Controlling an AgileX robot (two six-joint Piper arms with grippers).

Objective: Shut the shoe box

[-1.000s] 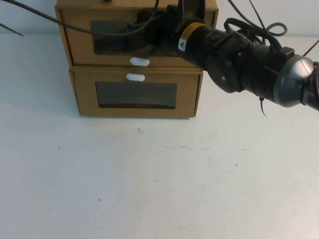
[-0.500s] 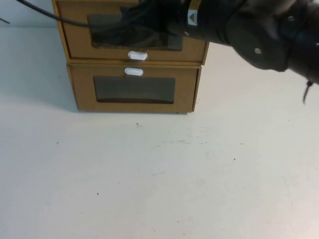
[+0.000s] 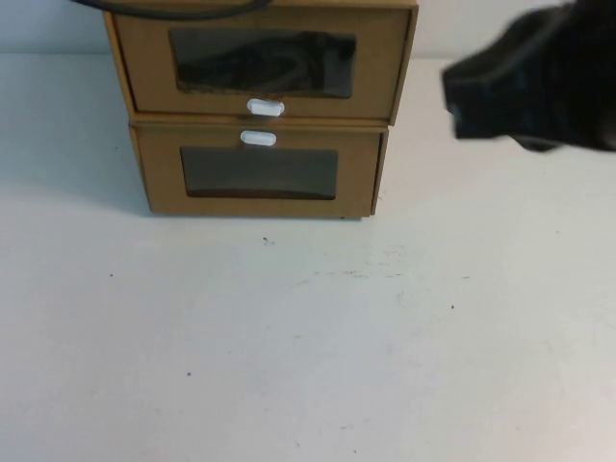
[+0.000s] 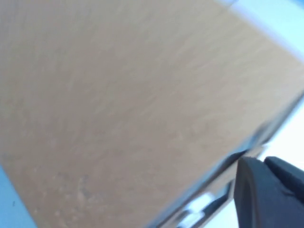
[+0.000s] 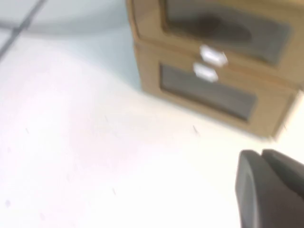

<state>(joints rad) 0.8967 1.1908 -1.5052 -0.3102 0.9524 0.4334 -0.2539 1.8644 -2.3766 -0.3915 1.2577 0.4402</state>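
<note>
Right gripper (image 5: 270, 190): only a dark finger edge shows in its wrist view, over bare white table (image 3: 308, 337); whether the jaws are apart or together cannot be told. In the high view the right arm (image 3: 539, 82) is a dark blurred mass at the upper right, well clear of the boxes. Half a second ago it lay across the upper box's window; one second ago it reached in front of that box from the right. It has since withdrawn to the right.

Left gripper (image 4: 268, 194): a dark finger tip shows close against plain brown cardboard that fills its wrist view; jaw state cannot be told. It does not show in the high view.

Shoe box (image 3: 260, 63): upper of two stacked brown cardboard boxes at the far edge of the table, white tab (image 3: 265, 108) below its window. Its front sits roughly flush with the box beneath. The window is now unobstructed, with dark contents behind it.

Lower box (image 3: 258, 173): white tab (image 3: 258, 139) above its window, directly under the shoe box, unmoved since half a second ago.
</note>
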